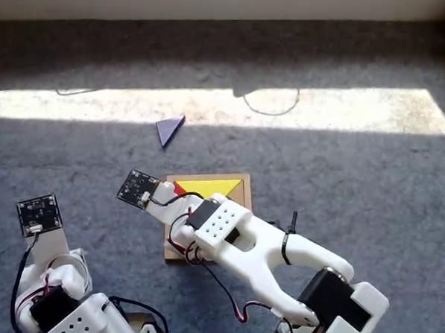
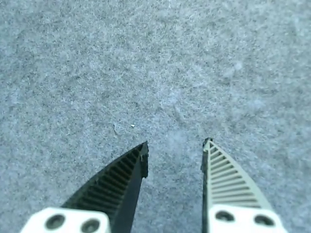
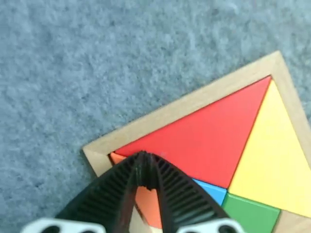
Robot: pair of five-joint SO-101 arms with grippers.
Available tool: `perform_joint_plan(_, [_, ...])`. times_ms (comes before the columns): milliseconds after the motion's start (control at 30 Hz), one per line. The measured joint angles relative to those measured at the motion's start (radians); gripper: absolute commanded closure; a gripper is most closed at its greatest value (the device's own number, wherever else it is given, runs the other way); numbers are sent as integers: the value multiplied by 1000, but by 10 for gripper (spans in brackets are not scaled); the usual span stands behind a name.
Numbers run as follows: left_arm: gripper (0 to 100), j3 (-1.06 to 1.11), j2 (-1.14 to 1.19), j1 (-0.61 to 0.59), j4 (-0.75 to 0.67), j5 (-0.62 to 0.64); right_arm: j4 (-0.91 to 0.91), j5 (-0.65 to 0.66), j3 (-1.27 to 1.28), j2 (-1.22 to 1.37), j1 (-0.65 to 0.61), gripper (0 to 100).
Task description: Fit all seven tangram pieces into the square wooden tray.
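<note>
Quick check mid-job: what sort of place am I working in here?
Probably an indoor room, working on grey carpet: a band of sunlight crosses it, and a thin curved shadow lies there.

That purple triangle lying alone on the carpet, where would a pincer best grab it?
Probably from straight above. The purple triangle lies flat on the carpet, apart from the wooden tray, so only its thin edges offer a hold. One pincer finger on its longest edge and the other on the opposite corner seems steadiest.
</note>
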Motion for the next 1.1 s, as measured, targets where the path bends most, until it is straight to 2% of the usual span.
perform_joint_plan(133, [814, 0, 0, 0, 0, 0, 89, 0, 5, -92, -6, 991])
perform_joint_plan(367, [814, 0, 0, 0, 0, 0, 229, 2, 20, -400, 26, 991])
perform_joint_plan(733, [814, 0, 0, 0, 0, 0, 413, 2, 229, -753, 322, 991])
perform_joint_plan(1100, [814, 0, 0, 0, 0, 0, 411, 2, 649, -1157, 646, 991])
